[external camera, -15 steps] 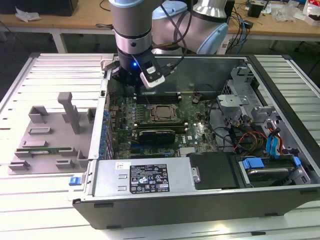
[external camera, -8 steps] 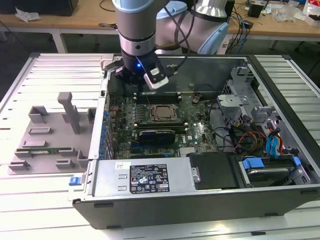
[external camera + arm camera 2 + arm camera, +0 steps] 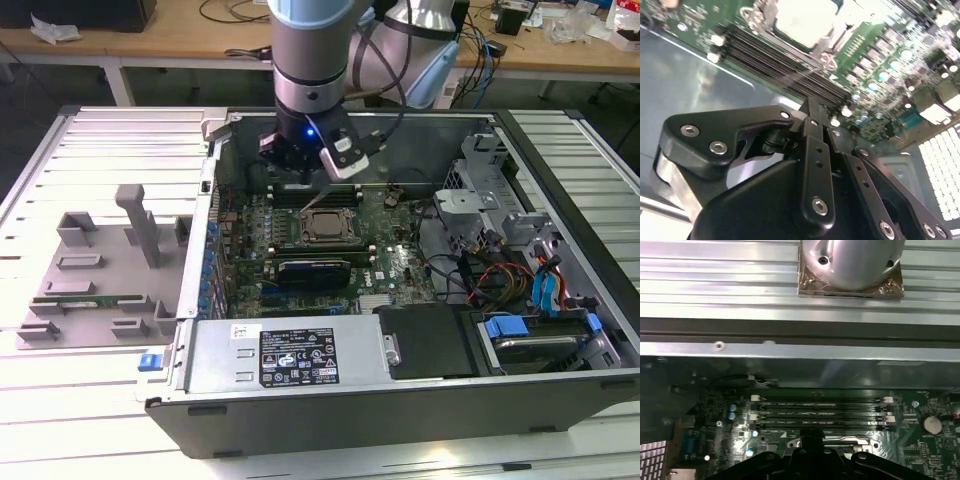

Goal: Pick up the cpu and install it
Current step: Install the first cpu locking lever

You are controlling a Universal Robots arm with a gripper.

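Looks like the cpu [image 3: 326, 226] is down already: lying flat inside the socket [image 3: 303, 234], pale top plate up. Same story in the second wrist view, cpu [image 3: 801, 20] framed by the socket [image 3: 760, 14]. Can't tell whether it's fully seated or a hair crooked in there.

Spotting the gripper [image 3: 303, 178] just behind the socket, above the RAM slots [image 3: 300, 196], clear of the cpu. Reads as pinched together on nothing in the second wrist view [image 3: 810, 106], tips meeting, empty.

Worries from here, purely guessing:
- Pressing down on a cpu sitting even slightly cocked = bent pins. Would come from trusting the drop without checking the corners.
- Dropping straight down from this spot means hitting the RAM slots [image 3: 770, 60] instead of the socket. Bad for the clips.
- Also seeing a thin metal rod [image 3: 801, 75] between slots and socket, probably the latch lever. Easy to snag with closed tips on a low sideways pass, and yanking that could shift the cpu.
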